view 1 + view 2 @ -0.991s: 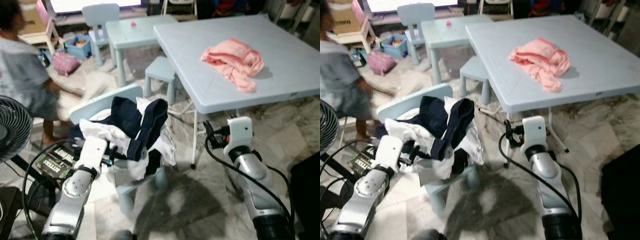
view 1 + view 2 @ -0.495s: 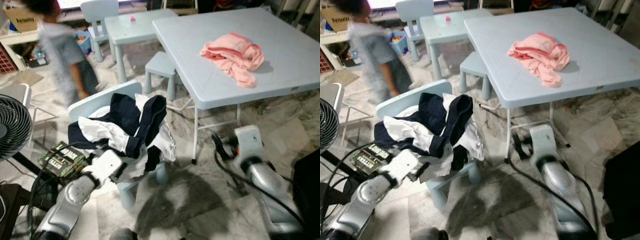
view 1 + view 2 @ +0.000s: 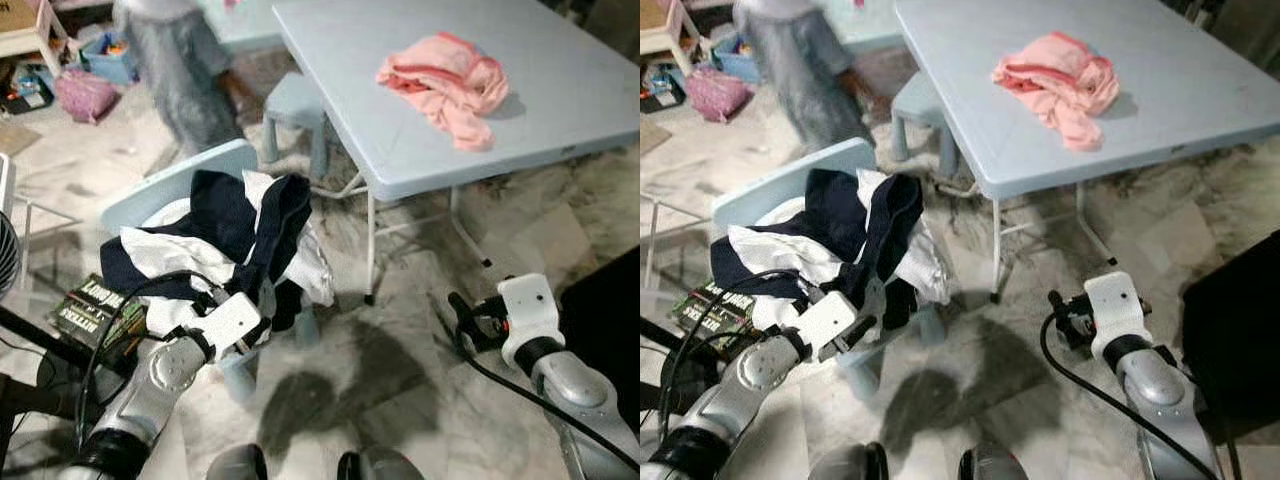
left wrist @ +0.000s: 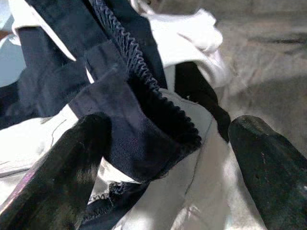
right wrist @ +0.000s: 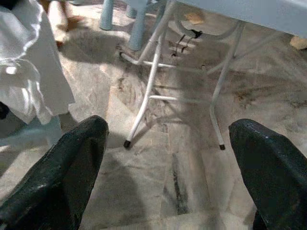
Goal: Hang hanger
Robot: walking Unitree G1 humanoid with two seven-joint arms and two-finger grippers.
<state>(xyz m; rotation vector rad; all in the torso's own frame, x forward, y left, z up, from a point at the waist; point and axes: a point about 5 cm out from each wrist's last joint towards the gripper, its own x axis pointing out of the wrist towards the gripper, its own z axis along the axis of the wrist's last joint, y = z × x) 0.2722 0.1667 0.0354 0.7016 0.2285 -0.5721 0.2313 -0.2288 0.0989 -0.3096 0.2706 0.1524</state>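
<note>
One pile of navy and white clothes [image 3: 225,240] is lying on one small chair [image 3: 165,190]. The left end effector [image 4: 163,158], spread, is hovering against it; the right end effector [image 5: 165,158], spread, is pointing at the floor [image 5: 172,167].

Grey-veined marble floor [image 3: 400,370]. Pale blue folding table [image 3: 430,150] on thin white legs at upper right; small matching stool [image 3: 293,100] beside it. Light blue child's chair [image 3: 160,195] at left. Dark cabinet edge [image 3: 610,310] at right. Dim, uneven lighting.
</note>
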